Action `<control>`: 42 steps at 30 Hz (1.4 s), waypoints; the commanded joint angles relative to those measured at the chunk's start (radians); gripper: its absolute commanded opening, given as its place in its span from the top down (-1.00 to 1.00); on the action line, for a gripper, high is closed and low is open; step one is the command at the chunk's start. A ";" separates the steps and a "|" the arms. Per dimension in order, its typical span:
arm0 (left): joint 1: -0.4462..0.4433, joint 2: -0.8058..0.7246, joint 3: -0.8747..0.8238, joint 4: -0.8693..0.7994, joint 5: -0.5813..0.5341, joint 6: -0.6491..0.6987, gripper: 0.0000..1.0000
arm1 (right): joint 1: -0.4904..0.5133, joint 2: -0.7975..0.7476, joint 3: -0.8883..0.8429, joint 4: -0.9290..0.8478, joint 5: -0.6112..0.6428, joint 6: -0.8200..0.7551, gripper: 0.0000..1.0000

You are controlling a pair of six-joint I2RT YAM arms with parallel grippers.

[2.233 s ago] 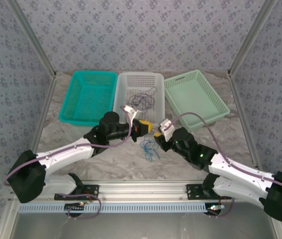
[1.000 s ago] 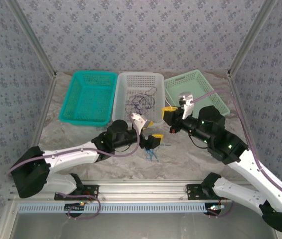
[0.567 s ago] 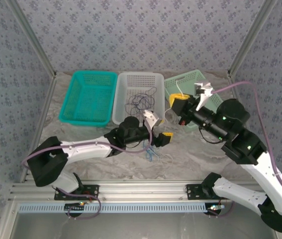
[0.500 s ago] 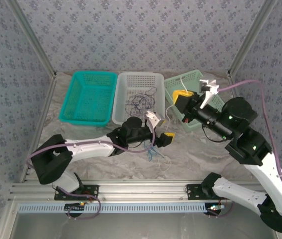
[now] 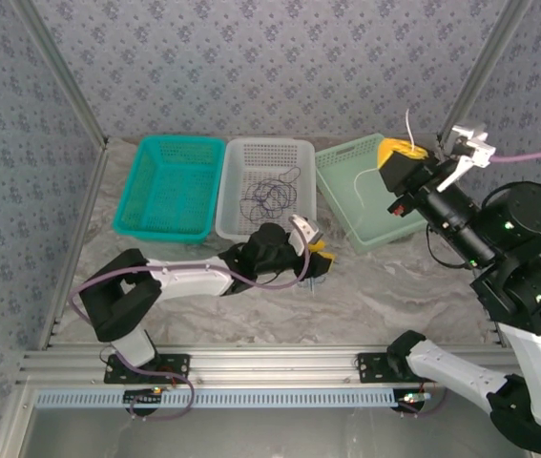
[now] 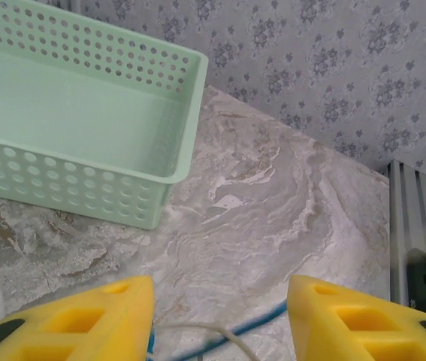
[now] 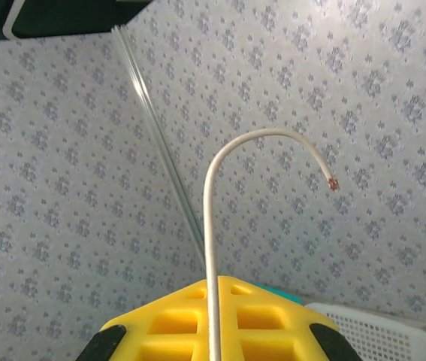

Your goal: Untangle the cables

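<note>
So we've got the marbled table point(image 5: 394, 296) with three baskets along its far side: a teal basket point(image 5: 160, 232) at 11 o'clock, a white basket point(image 5: 270, 141) at 12 and a mint basket point(image 5: 346, 149) at 1. The right gripper point(image 5: 396, 151) is up in the air at about 2 o'clock, above the mint basket's far corner. Its yellow fingers are pressed together on a cream cable point(image 5: 357, 191). One end pokes up past the fingers and the rest dangles down over the mint basket. The left gripper point(image 5: 318, 260) is held above the table, just at 6 o'clock of the gap between the white and mint baskets. In its wrist view the fingers sit spread apart, with a blue cable point(image 6: 261, 322) and a pale wire point(image 6: 197, 329) lying between them. A bundle of dark cables point(image 5: 268, 198) is looped inside the white basket.
</note>
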 commanded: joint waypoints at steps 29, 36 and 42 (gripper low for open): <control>-0.008 -0.138 -0.104 -0.134 -0.160 0.015 -0.17 | -0.409 0.272 0.101 -0.036 -0.072 -0.144 1.00; -0.008 -0.327 -0.219 -0.145 -0.315 0.062 -0.40 | -0.460 0.317 0.070 0.014 -0.158 -0.121 1.00; 0.024 -0.481 -0.275 -0.209 -0.457 0.090 -0.64 | -0.436 0.382 0.108 0.030 -0.234 -0.136 1.00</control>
